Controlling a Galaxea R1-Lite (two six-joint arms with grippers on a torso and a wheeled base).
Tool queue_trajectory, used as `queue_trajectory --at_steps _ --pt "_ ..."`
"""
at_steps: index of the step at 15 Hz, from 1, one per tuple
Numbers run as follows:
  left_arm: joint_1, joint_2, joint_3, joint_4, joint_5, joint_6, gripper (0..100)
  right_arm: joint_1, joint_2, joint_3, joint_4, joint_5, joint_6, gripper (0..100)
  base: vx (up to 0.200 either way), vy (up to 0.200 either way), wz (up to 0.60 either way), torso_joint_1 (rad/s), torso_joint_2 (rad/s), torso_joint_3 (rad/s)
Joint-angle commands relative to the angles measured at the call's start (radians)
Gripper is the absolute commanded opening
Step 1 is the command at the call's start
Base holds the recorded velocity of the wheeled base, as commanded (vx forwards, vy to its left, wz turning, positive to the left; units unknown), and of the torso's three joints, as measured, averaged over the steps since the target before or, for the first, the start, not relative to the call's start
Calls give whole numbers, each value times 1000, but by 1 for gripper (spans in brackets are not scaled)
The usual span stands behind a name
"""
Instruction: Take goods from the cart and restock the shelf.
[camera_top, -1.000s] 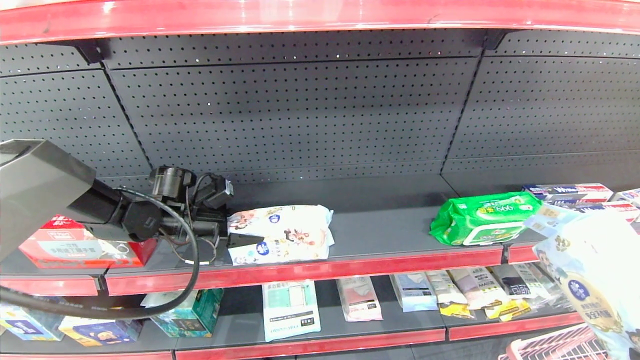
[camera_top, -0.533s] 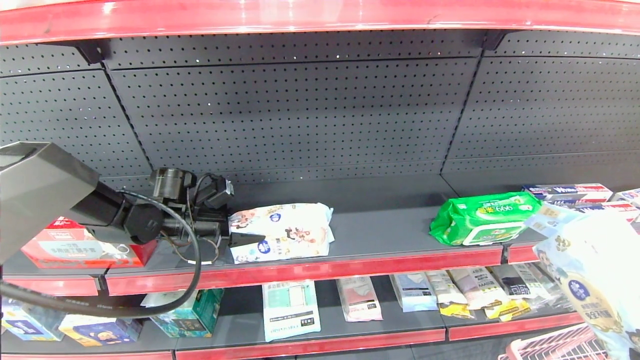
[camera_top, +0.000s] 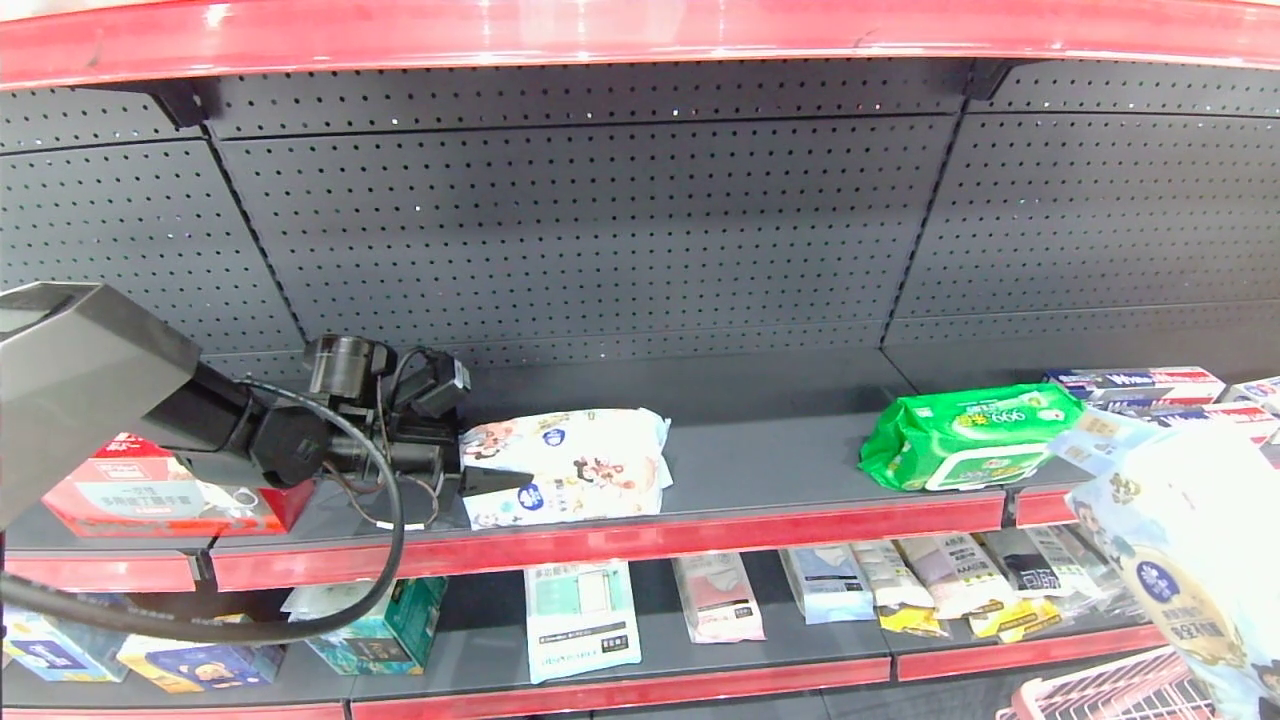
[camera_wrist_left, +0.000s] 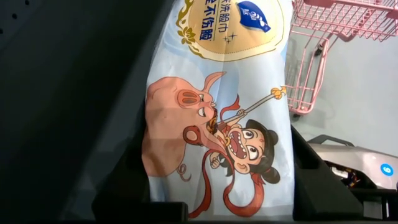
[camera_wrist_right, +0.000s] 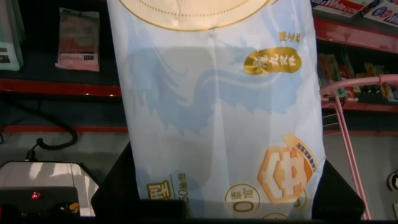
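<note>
Your left hand (camera_top: 480, 462) is in at the middle shelf (camera_top: 700, 535), clenched on the near end of the cartoon tissue pack (camera_top: 575, 465). The pack lies flat on the shelf board, just behind the red front lip. Its long axis runs along the shelf, side to side. The gripped end points to your left and the free end points right, toward the green wipes pack (camera_top: 965, 435), which sits well apart on the same board. In the left wrist view the cartoon tissue pack (camera_wrist_left: 217, 124) fills the gap between the two black fingers (camera_wrist_left: 124, 186), printed face toward the camera, running straight out from the hand.

Behind your left arm a red box (camera_top: 160, 490) rests on the same shelf, further to the left.

Your right hand (camera_wrist_right: 217, 202) is clamped on the pale blue tissue pack (camera_wrist_right: 217, 106). The dark fingers press its two sides at the near end. In the head view that pale blue tissue pack (camera_top: 1185, 560) lies slanted at the lower right edge. Its long axis is nearer level than vertical and the far end points toward the shelf. It hangs in the air just above the rim of the pink cart (camera_top: 1110, 690), in front of the lower shelf's row of small flat packets (camera_top: 950, 580).
</note>
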Motion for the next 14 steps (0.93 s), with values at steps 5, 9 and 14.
queue_trajectory --at_steps 5,9,14 --pt "0 4 2 -2 1 -1 0 0 -1 1 1 0 -1 0 0 0 0 0 0 0" --pt "-2 5 5 -4 9 -1 0 0 0 4 1 0 -3 0 0 0 0 0 0 0" --pt "-2 7 11 -2 3 -1 100 0 -1 7 1 0 -12 0 0 0 0 0 0 0"
